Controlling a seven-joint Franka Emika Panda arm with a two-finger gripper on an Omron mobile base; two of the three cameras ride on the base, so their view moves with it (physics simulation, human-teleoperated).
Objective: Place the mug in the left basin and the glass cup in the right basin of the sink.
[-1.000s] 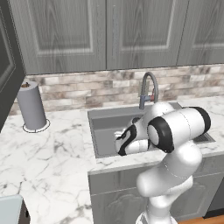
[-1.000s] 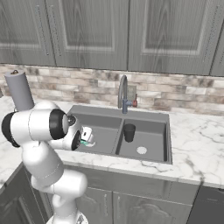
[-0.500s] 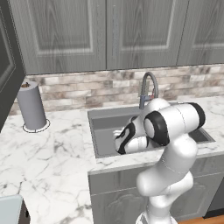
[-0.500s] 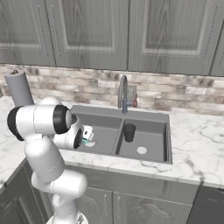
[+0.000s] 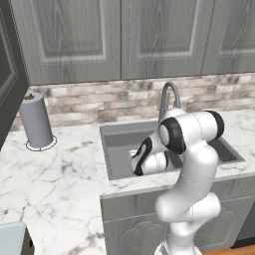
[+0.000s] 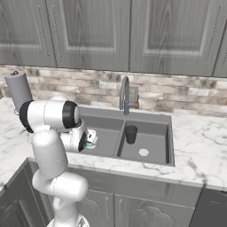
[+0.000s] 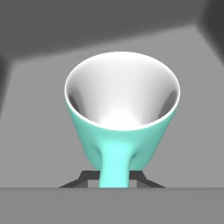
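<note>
The teal mug with its white inside faces me in the hand view, its handle pointing back between my fingertips. My gripper is shut on that handle. From the right base view, the gripper holds the mug down inside the left basin of the grey sink. The dark glass cup stands upright in the right basin, apart from the hand. In the left base view my hand reaches into the left basin and hides the mug.
A curved grey faucet rises behind the ridge between the basins. A paper towel roll stands on the marble counter to the left of the sink. Grey cabinets hang above the brick backsplash.
The arm's elbow has swung in over the sink's front edge. The hand with the mug has stayed almost in place in the left basin, and the glass cup has not moved.
</note>
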